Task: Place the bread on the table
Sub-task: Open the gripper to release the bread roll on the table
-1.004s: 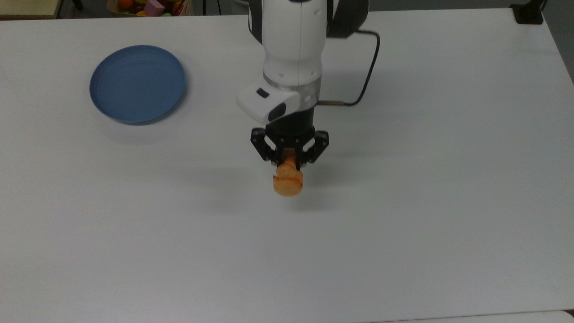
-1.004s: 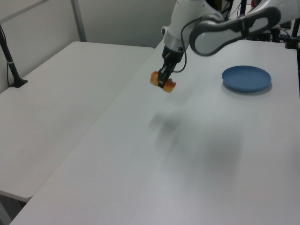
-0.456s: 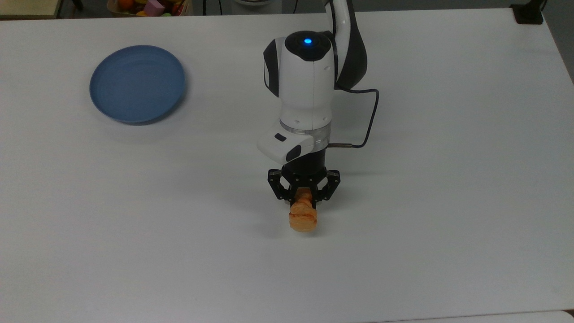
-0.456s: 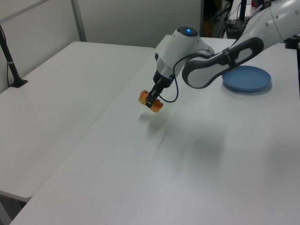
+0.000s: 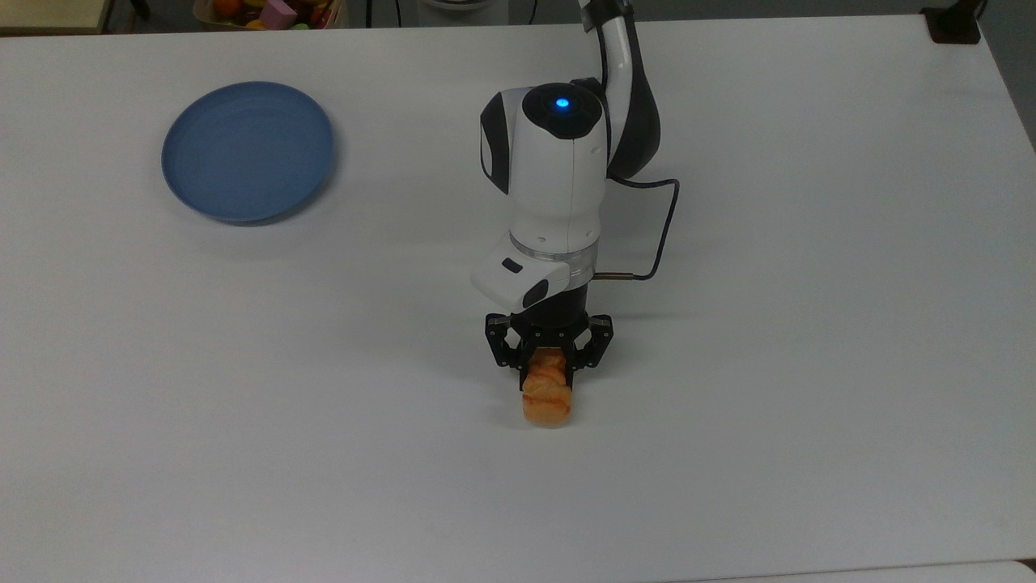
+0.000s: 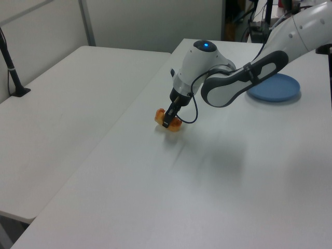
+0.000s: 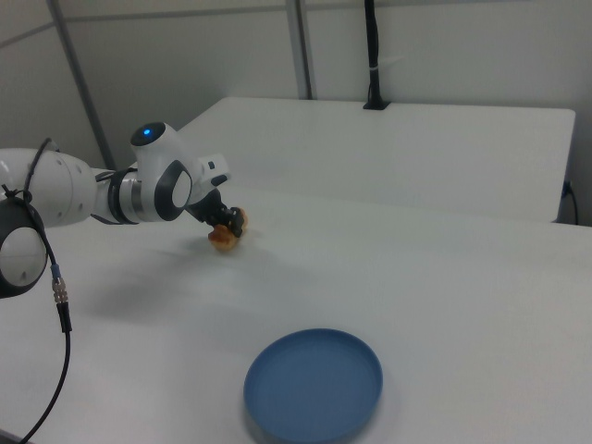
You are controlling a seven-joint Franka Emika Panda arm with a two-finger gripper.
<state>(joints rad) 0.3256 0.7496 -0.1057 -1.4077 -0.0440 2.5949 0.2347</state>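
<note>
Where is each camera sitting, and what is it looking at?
Top view: high above, looking down on the table; arm, gripper and bread show.
Left view: off one table end, plate far; the arm reaches in.
Right view: opposite end, plate near; arm comes from the right view's left.
All three share bread, gripper and plate.

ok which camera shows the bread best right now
The top view: the bread sticks out toward the camera from the gripper, braided top plain against the white table. The left view has it as an orange lump partly behind the fingers; the right view has it small, beyond the blue plate.
</note>
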